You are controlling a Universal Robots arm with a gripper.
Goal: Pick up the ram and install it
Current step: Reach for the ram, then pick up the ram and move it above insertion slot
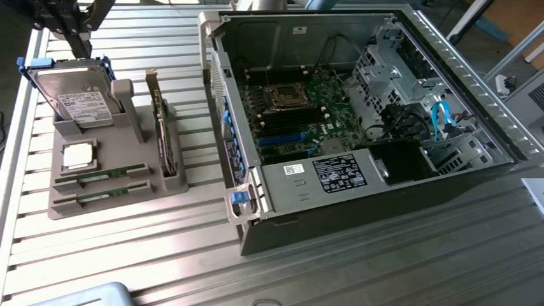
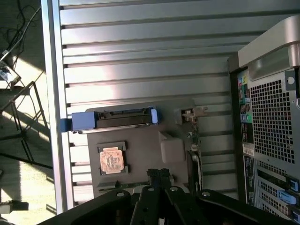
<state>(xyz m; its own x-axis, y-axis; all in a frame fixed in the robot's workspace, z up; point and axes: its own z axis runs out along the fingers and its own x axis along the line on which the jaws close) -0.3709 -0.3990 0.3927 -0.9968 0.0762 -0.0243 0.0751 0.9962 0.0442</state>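
Neighbouring ram (image 1: 100, 174): processor (image 1: 79, 155), hard drive (image 1: 81, 102), upright expansion card (image 1: 160, 131).

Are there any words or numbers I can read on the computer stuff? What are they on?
Nothing here can be read.
White label on the hard drive: too small to read.
Black label in the computer case: blurred.
Small white sticker beside it: blurred.
White sticker on the case's inner wall: blurred.
Coloured stickers on the case's back: blurred.
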